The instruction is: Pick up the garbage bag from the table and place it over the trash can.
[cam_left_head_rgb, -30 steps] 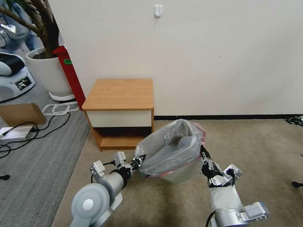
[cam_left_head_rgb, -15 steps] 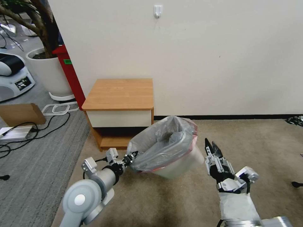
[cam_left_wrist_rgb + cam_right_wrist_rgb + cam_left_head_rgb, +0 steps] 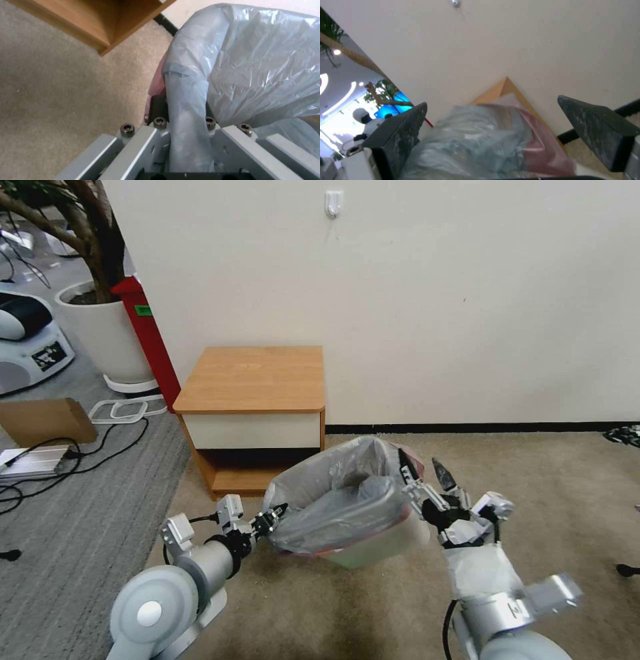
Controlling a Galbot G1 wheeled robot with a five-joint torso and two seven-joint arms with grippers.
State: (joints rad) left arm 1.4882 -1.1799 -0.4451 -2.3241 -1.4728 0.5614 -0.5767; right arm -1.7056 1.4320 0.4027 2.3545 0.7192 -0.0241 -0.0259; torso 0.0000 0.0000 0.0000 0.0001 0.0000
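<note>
The beige trash can (image 3: 377, 545) stands tilted on the carpet in front of the wooden table (image 3: 253, 377). The grey garbage bag (image 3: 340, 493) with its pinkish-red rim band covers the can's mouth and bulges above it. My left gripper (image 3: 272, 515) is at the can's left side, shut on a bunched fold of the bag's rim; in the left wrist view the garbage bag (image 3: 253, 65) runs between the left gripper's (image 3: 181, 120) fingers. My right gripper (image 3: 422, 468) is open at the bag's right rim. In the right wrist view the garbage bag (image 3: 476, 147) lies between its spread fingers (image 3: 400, 135).
A red cabinet (image 3: 150, 340) and a large white plant pot (image 3: 100, 337) stand left of the table. A cardboard box (image 3: 47, 420), cables (image 3: 87, 460) and a white machine (image 3: 27, 340) lie on the grey rug at the left. The wall and its black baseboard (image 3: 480, 428) close off the back.
The left gripper has drawn the bag and the can to the left. The right gripper let go of the right rim, pulled back, then came up to the rim again with its fingers wider apart.
</note>
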